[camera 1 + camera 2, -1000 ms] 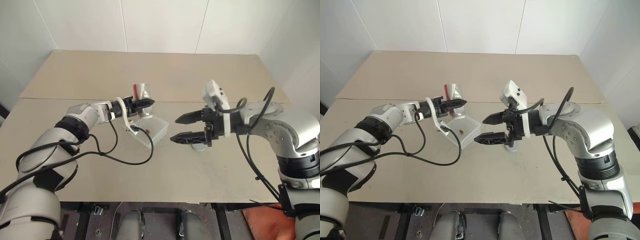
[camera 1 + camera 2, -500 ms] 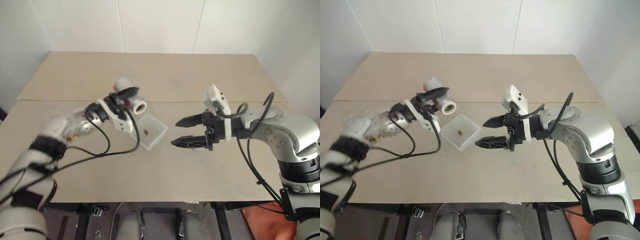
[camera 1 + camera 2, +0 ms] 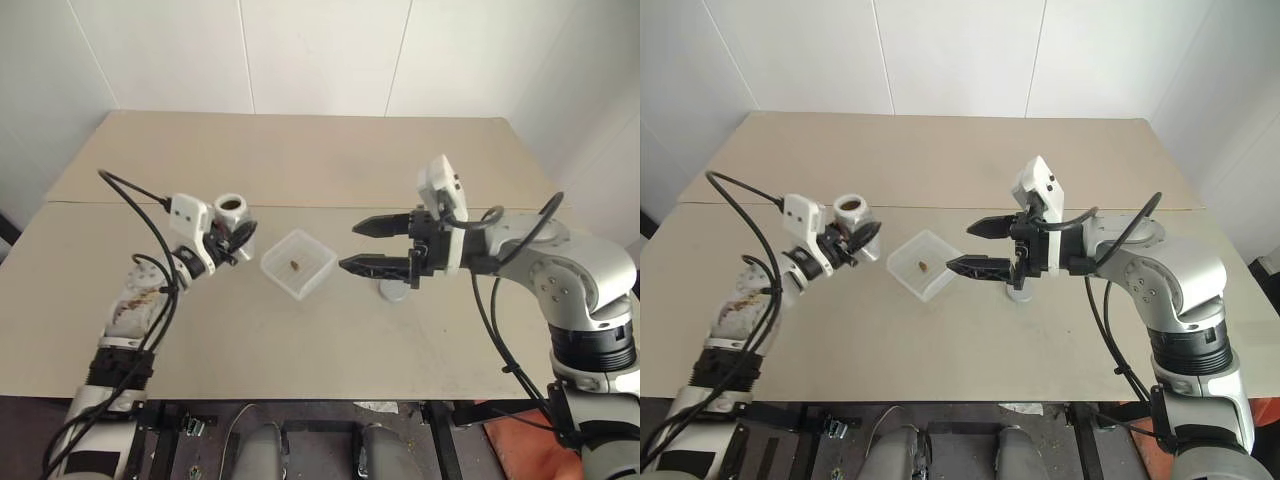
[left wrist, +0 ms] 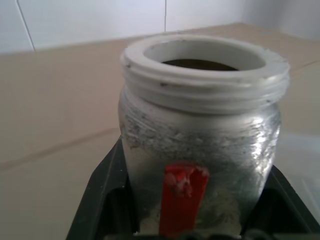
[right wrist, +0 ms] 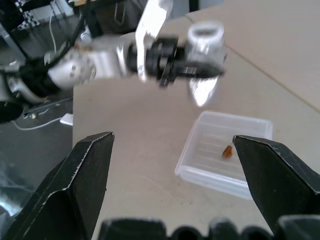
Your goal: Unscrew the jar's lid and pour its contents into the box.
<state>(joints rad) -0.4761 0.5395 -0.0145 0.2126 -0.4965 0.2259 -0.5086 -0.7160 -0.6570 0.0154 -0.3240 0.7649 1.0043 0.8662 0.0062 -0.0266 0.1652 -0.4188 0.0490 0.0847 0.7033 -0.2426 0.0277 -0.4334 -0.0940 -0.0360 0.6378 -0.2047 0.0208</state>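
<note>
Beige table [image 3: 330,350] with a seam across it, white wall behind. Right gripper [image 3: 363,246] hangs above the table just right of the box, pointing toward it, its 2 black fingers [image 3: 378,226] spread wide, grasping nothing. Left gripper [image 3: 238,240] is left of the box, fingers clenched around the jar [image 3: 230,212]. Box [image 3: 298,263] sits on the table between the 2 grippers, translucent white, square, touching neither. Jar is upright, mouth open and facing up, no lid on it, red stripe on its side [image 4: 181,200] seen from the left wrist view, raised off the table, near the box but apart. Grey lid [image 3: 392,290] lies on the table under the right gripper. Contents [image 3: 295,264], 1 tiny brown piece, lies inside the box.
</note>
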